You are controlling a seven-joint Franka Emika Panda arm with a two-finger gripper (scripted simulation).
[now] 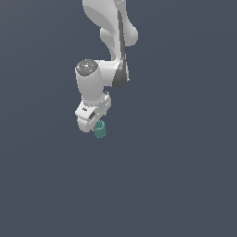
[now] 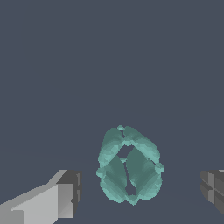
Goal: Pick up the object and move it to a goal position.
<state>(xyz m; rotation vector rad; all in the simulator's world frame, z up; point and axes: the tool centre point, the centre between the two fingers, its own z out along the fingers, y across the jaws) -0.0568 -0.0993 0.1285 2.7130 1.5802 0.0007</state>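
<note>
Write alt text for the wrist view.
A teal-green lumpy object sits between the two fingers of the open end effector, with a gap on each side so neither finger touches it. Everything else is a plain dark grey background.

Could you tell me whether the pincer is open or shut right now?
Open. In the wrist view the pincer has a finger on each side of the teal object, with visible gaps and no contact.

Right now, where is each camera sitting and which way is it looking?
Exterior view: off the arm, facing the white arm with its claw by the teal object; exact position unknown.
Wrist view: on the wrist, looking past the claw at the object between its spread fingers.
Shared: claw and object.
</note>
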